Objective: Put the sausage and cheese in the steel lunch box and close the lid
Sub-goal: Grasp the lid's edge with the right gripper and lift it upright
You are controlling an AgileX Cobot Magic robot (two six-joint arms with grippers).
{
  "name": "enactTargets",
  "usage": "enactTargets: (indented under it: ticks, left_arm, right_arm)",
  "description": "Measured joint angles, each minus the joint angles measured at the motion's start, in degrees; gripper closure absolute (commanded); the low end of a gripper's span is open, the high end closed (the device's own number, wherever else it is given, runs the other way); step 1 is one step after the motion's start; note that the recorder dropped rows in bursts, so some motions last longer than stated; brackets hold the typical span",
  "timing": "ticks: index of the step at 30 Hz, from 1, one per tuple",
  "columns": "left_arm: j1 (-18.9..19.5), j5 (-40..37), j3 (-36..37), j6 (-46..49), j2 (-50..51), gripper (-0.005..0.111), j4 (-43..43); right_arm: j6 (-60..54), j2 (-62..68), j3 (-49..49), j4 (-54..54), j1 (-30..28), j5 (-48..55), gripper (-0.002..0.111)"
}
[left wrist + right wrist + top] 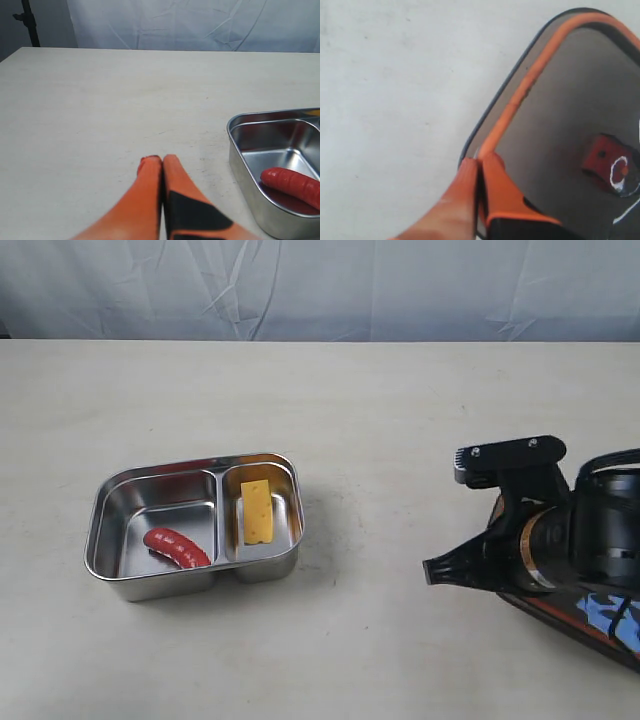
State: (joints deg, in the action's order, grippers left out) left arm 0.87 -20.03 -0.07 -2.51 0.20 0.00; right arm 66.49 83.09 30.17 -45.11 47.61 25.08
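The steel lunch box (100,502) stands open on the table's left half. The red sausage (177,547) lies in its larger compartment, and the yellow cheese (257,511) lies in the smaller one. The dark lid (600,625) is at the far right under my right arm, its orange seal (530,80) facing up. My right gripper (479,162) is shut on the lid (560,100), pinching its rim near a corner. The left gripper (157,160) is shut and empty over bare table beside the lunch box (240,160), with the sausage (292,184) in sight. It is outside the exterior view.
The table is pale beige, and a wrinkled white backdrop (320,285) hangs behind its far edge. My right arm's black wrist and camera mount (510,455) rise over the lid at the right. The orange valve tab (605,155) shows on the lid's inner face.
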Motion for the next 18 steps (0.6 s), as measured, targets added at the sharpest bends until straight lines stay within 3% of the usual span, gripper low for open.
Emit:
enactTargets:
  ticks: [18]
  left_arm:
    - [0.0,0.0,0.0,0.0,0.0,0.107,0.0]
  right_arm:
    - [-4.1,-26.6,-0.1,6.3,0.0,-4.0,0.109]
